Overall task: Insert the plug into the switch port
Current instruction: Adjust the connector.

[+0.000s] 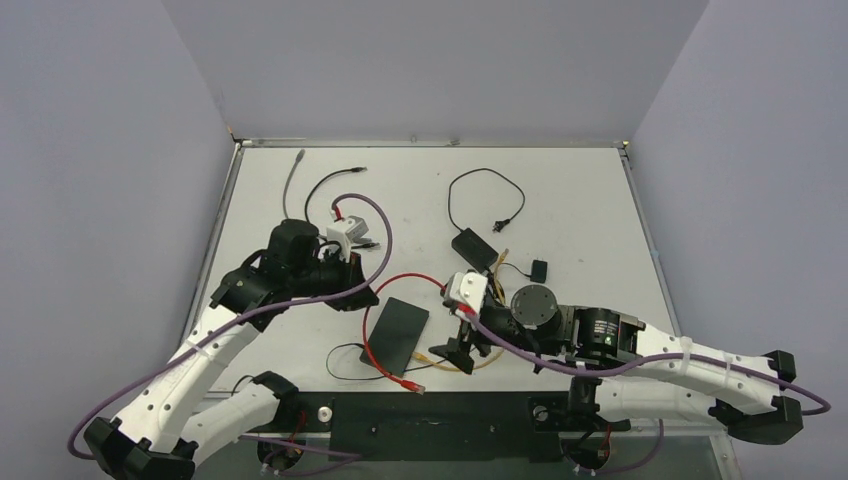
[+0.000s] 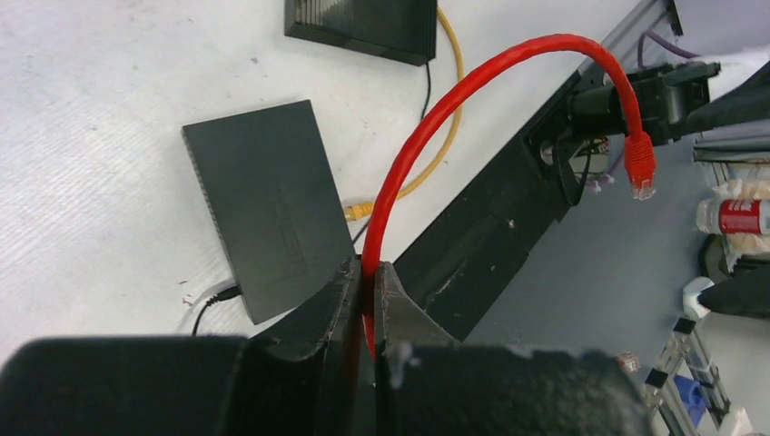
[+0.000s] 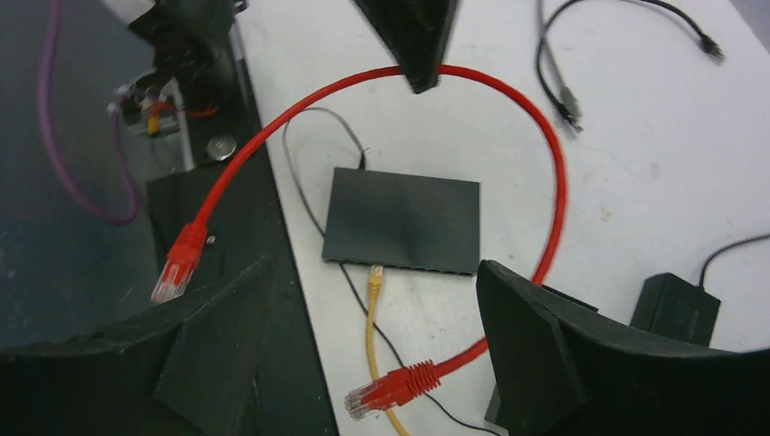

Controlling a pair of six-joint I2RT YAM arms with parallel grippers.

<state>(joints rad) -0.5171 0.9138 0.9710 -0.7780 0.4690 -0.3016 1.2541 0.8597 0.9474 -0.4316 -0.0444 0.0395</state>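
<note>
1. We see one left gripper (image 2: 366, 272), behind and to the left of the switch (image 1: 398, 333). Its two fingers (image 2: 331, 295) are pressed together on the red cable (image 2: 427, 127), pinching it partway along its length.
2. We count one red cable with two plugs, both clear of the switch. The first plug (image 1: 412, 385) is just in front of the switch's near right corner, at the table's (image 1: 560, 180) front edge. It hangs in the air.
3. We count one switch, a flat black box lying on the table.
4. One yellow cable (image 3: 370, 336) meets the edge of the switch that faces the right gripper (image 3: 372, 265), its connector touching that edge.
5. The second plug (image 3: 390, 391) hangs in the air right of the switch, just beside the right gripper.
6. We see one right gripper, to the right of the switch and above the second plug. Its jaws stand wide apart with nothing clamped between them.
7. One black power brick (image 1: 472, 247) sits behind and to the right of the switch, well apart from it.
</note>
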